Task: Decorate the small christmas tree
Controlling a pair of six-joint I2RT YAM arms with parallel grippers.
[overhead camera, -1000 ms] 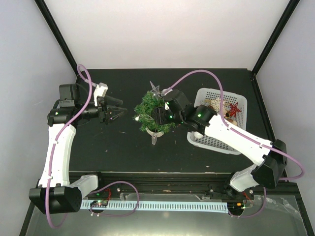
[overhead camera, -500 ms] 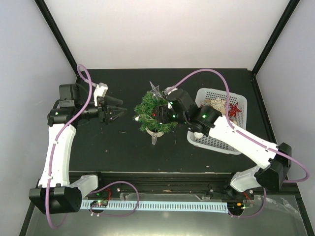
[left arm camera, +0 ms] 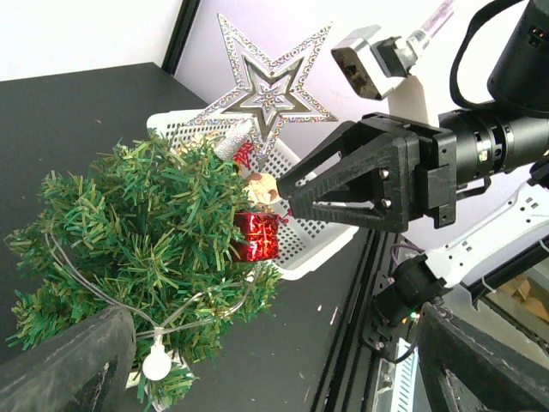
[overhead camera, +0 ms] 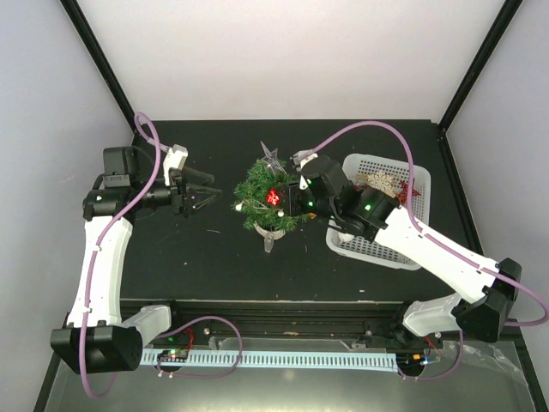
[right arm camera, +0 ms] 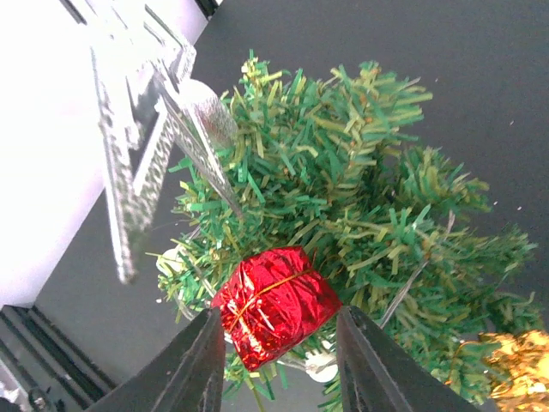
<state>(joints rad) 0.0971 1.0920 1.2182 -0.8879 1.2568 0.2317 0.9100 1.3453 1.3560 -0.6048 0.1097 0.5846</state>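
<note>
The small christmas tree (overhead camera: 257,206) stands mid-table in its white pot, with a silver star (overhead camera: 271,156) on top and a light string with white bulbs (left arm camera: 156,363). A shiny red gift ornament (overhead camera: 274,196) sits in the branches on the tree's right side. It also shows in the left wrist view (left arm camera: 256,236) and the right wrist view (right arm camera: 274,305). My right gripper (overhead camera: 289,199) is open just right of the tree, its fingertips (right arm camera: 212,330) framing the gift without gripping it. My left gripper (overhead camera: 206,190) is open and empty, left of the tree.
The white mesh basket (overhead camera: 377,247) stands right of the tree under my right arm, with a beige ornament (overhead camera: 377,182) and a red one inside. A gold ornament (right arm camera: 515,360) shows low on the tree. A black rail (overhead camera: 274,309) runs along the table's near edge.
My right gripper has drawn back slightly to the right, still at the tree. The red gift, hidden under it before, now shows in the branches. The left arm has not moved.
</note>
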